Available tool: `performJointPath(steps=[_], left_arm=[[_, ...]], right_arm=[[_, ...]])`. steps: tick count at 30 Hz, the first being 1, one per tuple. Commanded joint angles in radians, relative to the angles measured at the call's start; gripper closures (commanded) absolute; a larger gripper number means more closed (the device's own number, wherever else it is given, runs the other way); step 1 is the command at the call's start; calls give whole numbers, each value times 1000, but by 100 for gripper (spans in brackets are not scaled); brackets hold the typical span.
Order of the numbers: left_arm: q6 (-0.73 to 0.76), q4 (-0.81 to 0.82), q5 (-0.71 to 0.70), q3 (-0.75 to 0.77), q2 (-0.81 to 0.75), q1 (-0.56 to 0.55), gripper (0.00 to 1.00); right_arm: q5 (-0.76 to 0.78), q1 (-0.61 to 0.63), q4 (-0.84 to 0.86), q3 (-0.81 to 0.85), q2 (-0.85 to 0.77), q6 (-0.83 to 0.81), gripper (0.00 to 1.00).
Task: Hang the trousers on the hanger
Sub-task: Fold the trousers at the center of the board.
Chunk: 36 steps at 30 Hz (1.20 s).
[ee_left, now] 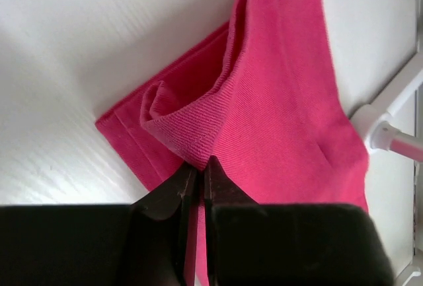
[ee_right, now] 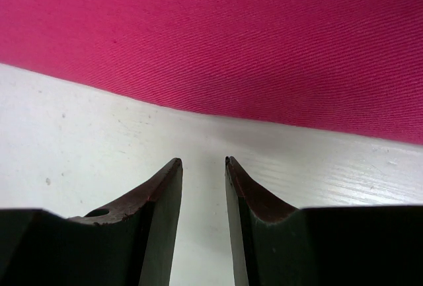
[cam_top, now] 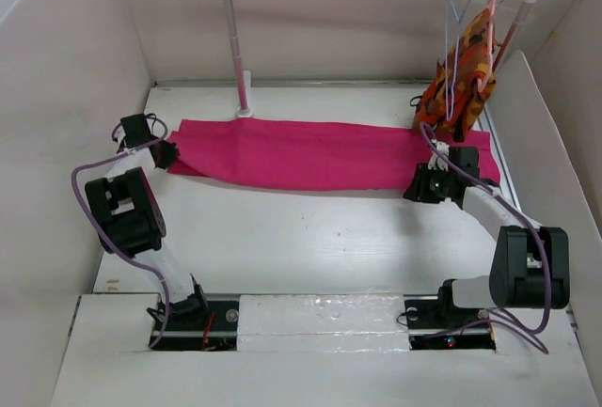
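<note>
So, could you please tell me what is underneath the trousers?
The trousers lie flat on the white table, which shows along their edges. The left hand pinches a lifted fold at one end. Anything beneath the middle of the cloth is covered.

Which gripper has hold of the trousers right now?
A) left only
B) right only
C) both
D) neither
A: in the left wrist view the left gripper is shut on a fold of the trousers, while the right gripper is open over the table, short of the cloth edge.
</note>
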Motion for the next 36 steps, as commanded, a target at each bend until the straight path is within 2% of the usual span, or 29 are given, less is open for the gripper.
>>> performJointPath(steps=[1,4,5,8,12,13,16,19,21,23,25,26,28,29,30,32,34,36], left_arm=[[20,-111,-44,70,-149,-3,100],[55,-186,-76,126,-171,-3,99],[75,-213,-85,145,-155,-3,77],[96,-338,-92,245,-38,-3,46],[127,-323,-114,263,-30,-3,21],[129,-308,-124,259,-35,-3,20],[158,-302,-162,294,12,-3,21],[182,-332,-170,390,100,-14,27],[190,-325,-188,444,132,-36,30],[181,-349,-239,481,186,-36,33],[199,-386,-265,573,224,-36,38],[214,-397,-286,599,226,-45,47],[245,-338,-320,625,197,-69,54],[262,-308,-329,622,194,-83,61],[285,-302,-335,656,203,-103,64],[288,-395,-343,754,305,-117,67],[279,-524,-335,913,441,-117,72],[275,-570,-358,984,517,-126,71]], right_arm=[[11,-1,38,9,19,-49,62],[-8,-10,45,22,40,-88,62],[-9,-10,44,26,51,-94,62],[-28,-10,36,52,86,-105,62],[-34,-10,36,63,94,-100,62],[-34,-10,35,66,91,-100,62],[-34,-1,24,69,82,-106,62],[-29,31,16,68,83,-112,63],[-16,44,7,62,80,-112,77],[-22,44,15,48,66,-108,100],[-46,44,21,48,59,-109,100],[-51,57,21,49,56,-109,100],[-48,76,16,61,56,-114,100],[-36,99,15,66,57,-112,97],[-29,109,15,71,65,-106,95],[-19,128,18,84,74,-103,94],[-15,140,21,94,88,-95,93],[-15,159,21,114,102,-95,92]])
